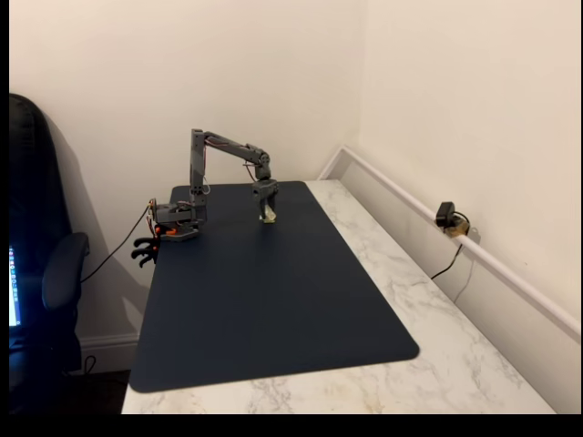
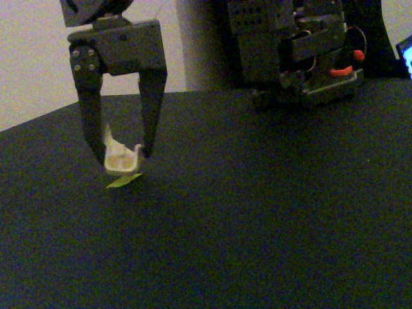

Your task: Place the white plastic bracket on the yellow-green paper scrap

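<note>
1. In a fixed view, your gripper [image 1: 267, 216] points down at the far end of the dark mat [image 1: 273, 309], something pale at its tip.
2. In a fixed view, your gripper [image 2: 122, 156] pinches the white plastic bracket [image 2: 120, 159] between narrow fingers, directly over the yellow-green paper scrap [image 2: 124, 181] lying on the mat [image 2: 257, 212].

Matt dark mat [image 1: 273, 300] with a smooth, even finish, glossy white marbled surface [image 1: 437, 309] with grey veins, matt grey plastic hand [image 2: 122, 154], smooth cream white plastic bracket [image 2: 121, 159], thin flat yellow-green paper scrap [image 2: 123, 181]
</note>
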